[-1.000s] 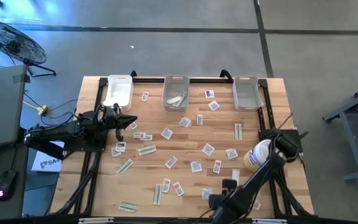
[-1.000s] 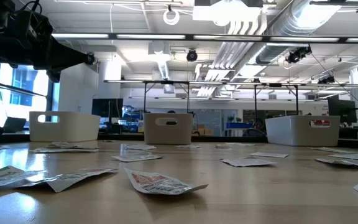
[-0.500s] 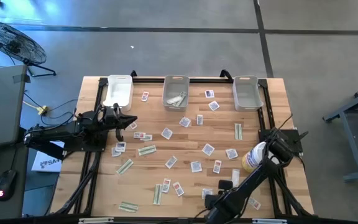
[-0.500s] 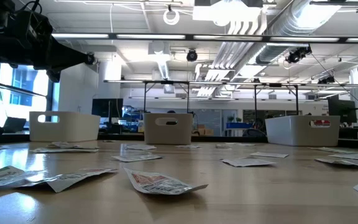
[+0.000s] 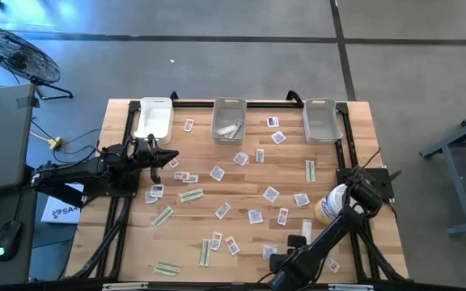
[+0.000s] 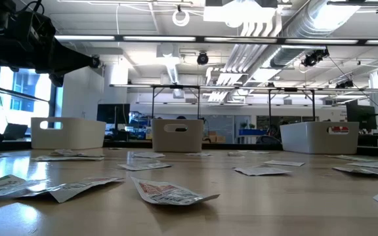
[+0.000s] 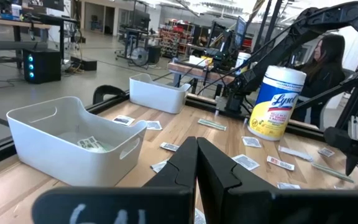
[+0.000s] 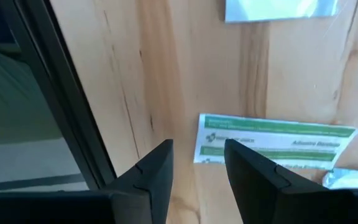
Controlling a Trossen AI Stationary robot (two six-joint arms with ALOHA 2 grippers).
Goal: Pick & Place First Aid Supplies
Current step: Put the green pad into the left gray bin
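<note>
Dozens of flat first aid packets (image 5: pixel 271 194) lie scattered on the wooden table, among them pale green strips (image 5: pixel 191 195). My left gripper (image 5: pixel 171 155) hovers over the table's left part, shut and empty; the left wrist view shows its fingers (image 7: pixel 196 155) closed together. My right gripper (image 5: pixel 278 262) is low at the near edge, pointing down, open. In the right wrist view its fingers (image 8: pixel 197 152) stand apart above bare wood, with a pale green strip (image 8: pixel 275 143) lying flat just beside one finger, untouched. Another packet (image 8: pixel 281 9) lies farther off.
Three bins stand along the far edge (image 5: pixel 154 119) (image 5: pixel 229 121) (image 5: pixel 320 120); the middle one holds a few packets. A white-and-yellow tub (image 5: pixel 330 204) stands by the right arm's base. The black table frame (image 8: pixel 67 93) runs close beside my right gripper. A person (image 7: pixel 331 56) sits beyond the table.
My right gripper has come down a little at the near edge and stays open. The packets and the left arm have kept still.
</note>
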